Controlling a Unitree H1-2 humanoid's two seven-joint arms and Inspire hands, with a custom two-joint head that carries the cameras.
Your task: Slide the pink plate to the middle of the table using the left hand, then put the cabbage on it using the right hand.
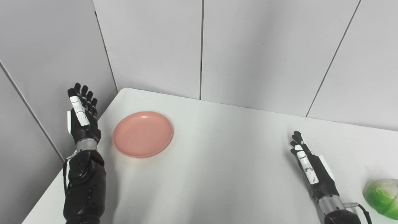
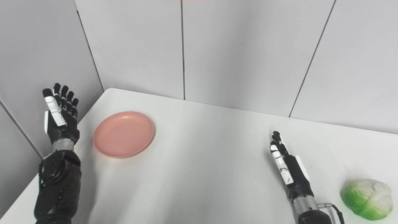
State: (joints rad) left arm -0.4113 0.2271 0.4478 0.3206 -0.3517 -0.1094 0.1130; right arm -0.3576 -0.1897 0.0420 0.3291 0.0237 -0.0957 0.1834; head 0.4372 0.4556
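- Both hands hold nothing: left hand (image 1: pixel 81 116) upright, fingers extended, just left of the pink plate (image 1: pixel 143 134).
- Right hand (image 2: pixel 287 166) flat, fingers straight, well right of the plate.
- Plate lies flat; round cabbage (image 2: pixel 367 199) right of the right hand.

cabbage (image 1: pixel 383 198) — cut by right edge | table (image 1: pixel 217 174) — front apparently cropped

Bare table (image 1: pixel 236 161) between plate (image 1: pixel 143 134) and right hand
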